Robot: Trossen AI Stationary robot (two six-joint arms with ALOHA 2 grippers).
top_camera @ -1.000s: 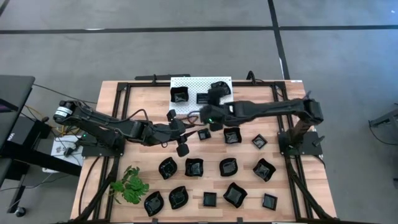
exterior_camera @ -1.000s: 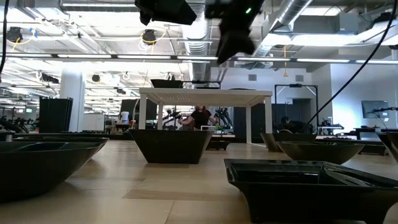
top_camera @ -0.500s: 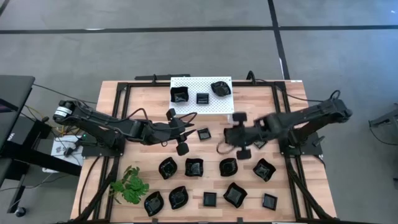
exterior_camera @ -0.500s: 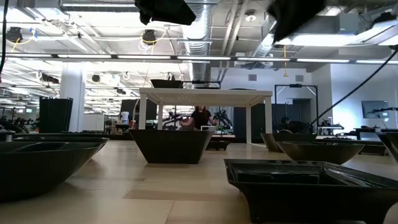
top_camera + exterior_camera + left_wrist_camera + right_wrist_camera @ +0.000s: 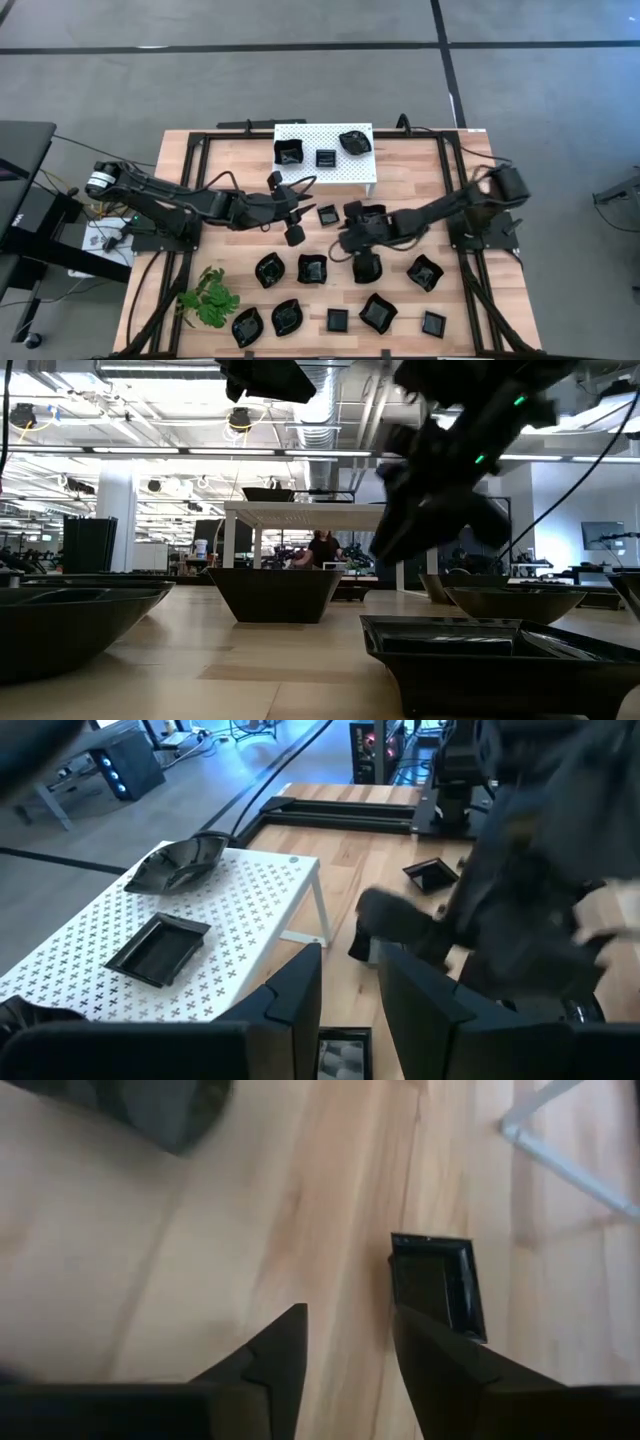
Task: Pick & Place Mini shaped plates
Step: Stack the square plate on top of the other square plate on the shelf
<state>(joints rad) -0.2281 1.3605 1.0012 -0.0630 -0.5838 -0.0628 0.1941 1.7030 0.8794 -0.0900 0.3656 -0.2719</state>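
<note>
Several glossy black mini plates lie on the wooden table, such as a round one [image 5: 269, 268] and a wavy one [image 5: 424, 272]. Three more rest on the white perforated platform [image 5: 305, 172]. My right gripper [image 5: 345, 238] [image 5: 350, 1335] hovers open over bare wood near the table's middle, with a small square plate [image 5: 437, 1285] just beside one finger. In the low view it is a blurred dark shape [image 5: 430, 510] above the plates. My left gripper [image 5: 288, 212] [image 5: 350, 1005] is open above the same small square plate [image 5: 343, 1055], near the platform's front edge.
A green plant sprig [image 5: 210, 297] lies at the table's near left corner. The platform's white legs [image 5: 322, 915] stand behind the two grippers. Black frame rails [image 5: 190, 150] run along the table's sides. Bare wood shows between the platform and the rows of plates.
My right gripper left the platform's middle square plate, swung back toward the table's right, then came left and down toward the table's middle, in front of the platform. It stays open and carries nothing. The plate remains on the platform.
</note>
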